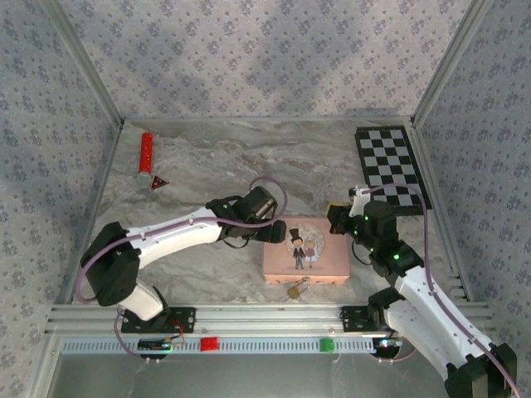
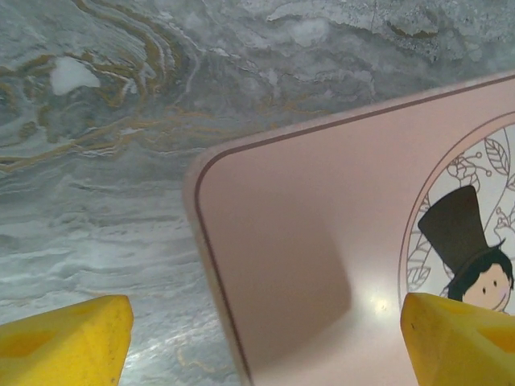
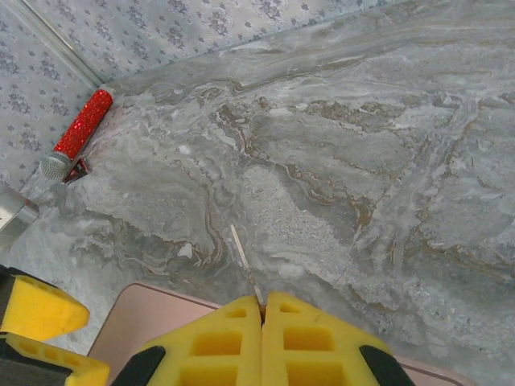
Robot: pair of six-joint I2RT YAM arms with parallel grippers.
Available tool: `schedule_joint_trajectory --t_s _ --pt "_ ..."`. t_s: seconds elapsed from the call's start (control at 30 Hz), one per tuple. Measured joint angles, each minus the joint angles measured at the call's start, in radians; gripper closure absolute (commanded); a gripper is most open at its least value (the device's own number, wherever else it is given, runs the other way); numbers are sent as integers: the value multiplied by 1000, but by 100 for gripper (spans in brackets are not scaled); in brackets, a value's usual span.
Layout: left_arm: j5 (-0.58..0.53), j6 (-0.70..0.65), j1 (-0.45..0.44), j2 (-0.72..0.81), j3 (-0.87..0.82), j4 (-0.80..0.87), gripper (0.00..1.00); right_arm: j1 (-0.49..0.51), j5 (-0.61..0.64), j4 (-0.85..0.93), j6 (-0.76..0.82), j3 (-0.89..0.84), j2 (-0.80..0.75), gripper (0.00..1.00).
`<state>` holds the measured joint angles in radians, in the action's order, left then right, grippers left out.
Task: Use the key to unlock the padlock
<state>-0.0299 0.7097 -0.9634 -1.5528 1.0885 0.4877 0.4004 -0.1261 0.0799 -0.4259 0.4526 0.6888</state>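
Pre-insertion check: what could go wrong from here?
1. The right gripper is shut on the key, with a thin sliver poking out; it may twist on contact.
2. The padlock lies unheld beside the pink tin while the left gripper hangs open over the tin's corner; the padlock could skid.

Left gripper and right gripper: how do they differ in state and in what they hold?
On the left gripper the jaws stand wide apart; on the right gripper they are pressed together. The left gripper holds nothing, while the right gripper pinches a thin silvery key whose tip sticks out ahead. The left gripper hangs over the far left corner of the pink tin; the right gripper is by its far right corner. Both are yellow-tipped.
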Motion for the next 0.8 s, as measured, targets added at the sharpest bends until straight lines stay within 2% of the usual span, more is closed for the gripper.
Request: schedule_joint_trajectory --t_s 0.33,0.8 --pt "25 60 -1 -70 -12 -102 14 0 1 -46 -32 -32 8 100" --pt "68 89 42 -31 -118 -241 18 0 11 -48 -31 -32 9 100"
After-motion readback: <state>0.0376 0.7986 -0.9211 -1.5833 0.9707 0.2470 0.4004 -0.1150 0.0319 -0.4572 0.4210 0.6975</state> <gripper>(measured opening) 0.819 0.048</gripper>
